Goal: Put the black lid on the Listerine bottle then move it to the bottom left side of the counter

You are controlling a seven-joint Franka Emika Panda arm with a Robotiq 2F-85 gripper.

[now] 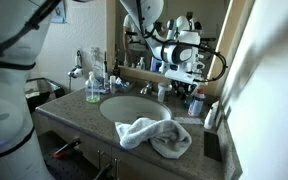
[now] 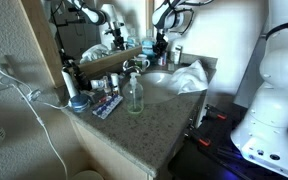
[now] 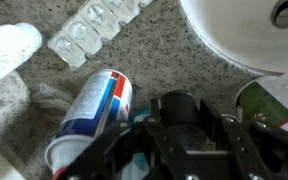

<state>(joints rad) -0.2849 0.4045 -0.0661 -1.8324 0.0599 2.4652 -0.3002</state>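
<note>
Now, gripper (image 3: 182, 122): low over the counter (image 1: 84, 118), beside the sink basin (image 3: 239, 35); partly closed, most likely pinching something.
Black lid (image 3: 179, 104): right at the gripper, contact unclear.
Listerine bottle (image 2: 72, 88): upright at the back of the counter, close to the gripper.
Blue can (image 3: 92, 112): upright just beside the lid.
Soap bottle (image 2: 134, 95): upright near the basin.

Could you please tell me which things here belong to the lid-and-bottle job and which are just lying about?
Part of the job: black lid; Listerine bottle, probably the teal container at the wrist view's bottom middle; counter.
Just lying about: green soap bottle; crumpled towel; blue can with a red band; blister packs; white bottle.
</note>
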